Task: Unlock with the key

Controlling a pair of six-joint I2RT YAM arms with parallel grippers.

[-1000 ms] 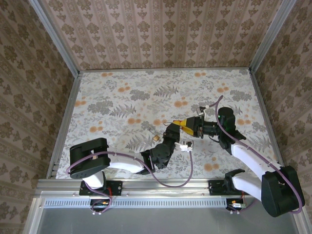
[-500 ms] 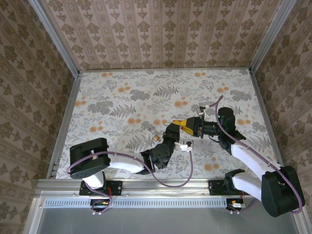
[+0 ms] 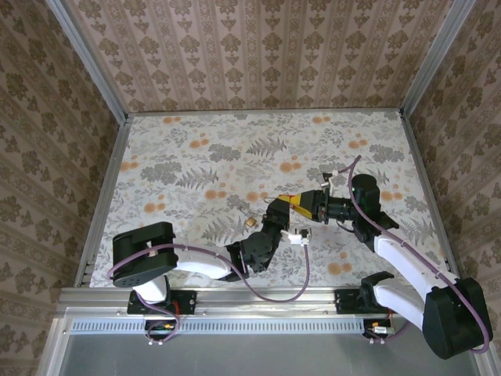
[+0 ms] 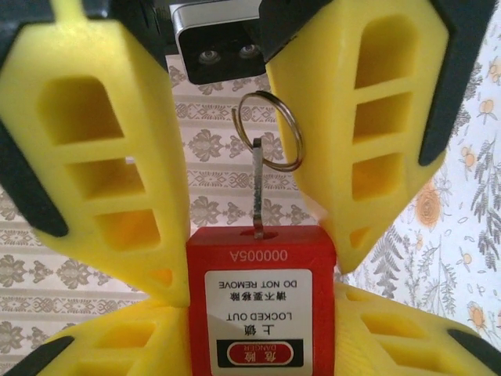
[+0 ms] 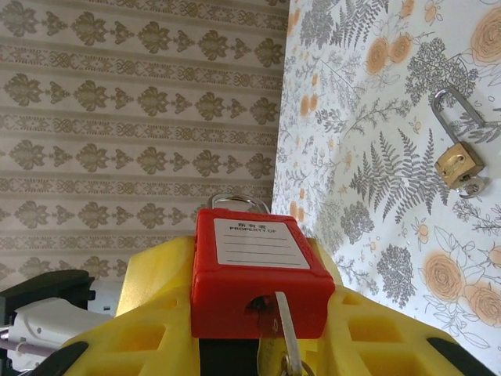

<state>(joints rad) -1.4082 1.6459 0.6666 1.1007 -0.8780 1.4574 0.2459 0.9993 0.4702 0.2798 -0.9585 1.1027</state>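
Right hand (image 3: 300,202) grips red padlock (image 5: 262,266) over floral table (image 3: 196,157), wallpapered walls (image 3: 258,47) around.

The red padlock (image 4: 258,301) has a smooth, slightly glossy plastic body with a matt white label. Its key (image 4: 257,188) and ring (image 4: 268,129) are bright bare metal. The yellow fingers (image 4: 102,157) look like matt plastic. The brass padlock (image 5: 459,160) shines.

Red padlock (image 4: 260,301) is plastic-bodied with a white "DANGER / LOCKED OUT / DO NOT REMOVE" label. It's clamped off the surface in the right pincer (image 3: 301,204), keyway end facing the right arm. Key (image 4: 258,188) is seated in the keyway, flat silver blade sticking straight out, with a wire key ring (image 4: 270,129) at the free end. A bit of silver shackle (image 5: 235,202) shows at the far end.
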